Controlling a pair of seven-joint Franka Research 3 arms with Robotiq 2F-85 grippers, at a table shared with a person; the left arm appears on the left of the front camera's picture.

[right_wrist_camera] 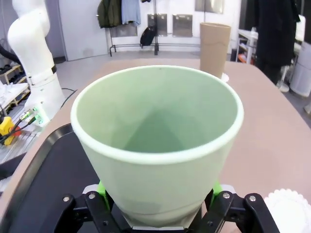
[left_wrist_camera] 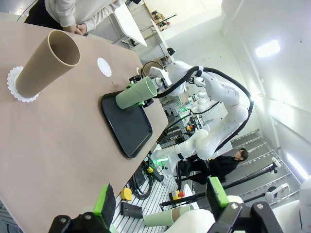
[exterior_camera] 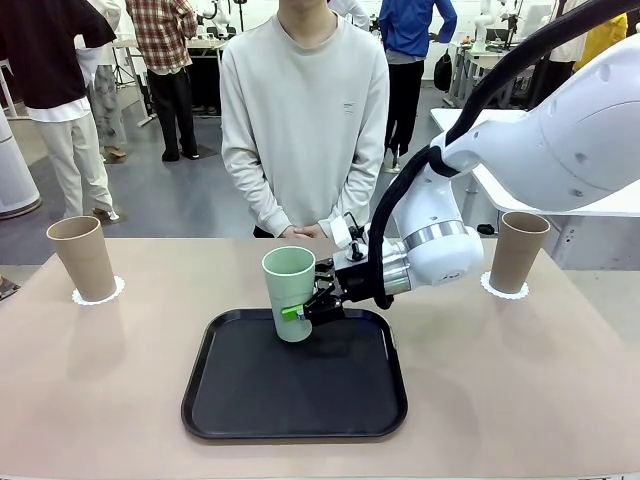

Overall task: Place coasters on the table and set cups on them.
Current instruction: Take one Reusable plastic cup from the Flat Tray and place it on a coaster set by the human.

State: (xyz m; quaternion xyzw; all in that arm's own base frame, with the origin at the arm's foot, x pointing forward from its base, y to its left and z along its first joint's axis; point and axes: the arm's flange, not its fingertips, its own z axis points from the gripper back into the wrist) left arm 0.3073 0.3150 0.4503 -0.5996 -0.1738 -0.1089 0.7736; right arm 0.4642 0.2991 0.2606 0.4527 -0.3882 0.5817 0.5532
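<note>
Your right claw (exterior_camera: pixel 300 310) pinches the mint cup (exterior_camera: pixel 289 290) low on its wall. It looks light, stiff, smooth; grip gently there. Left claw (left_wrist_camera: pixel 160 204) is spread.

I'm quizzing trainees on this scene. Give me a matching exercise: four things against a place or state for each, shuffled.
Things:
1. Green cup
2. Left tan cup
3. Tray
4. Left gripper

Places or states:
A. Open, holding nothing
B. Upright on a coaster
C. Between the right gripper's fingers
D. Lying on the table, mid-front

Pairs: 1-C, 2-B, 3-D, 4-A
</note>
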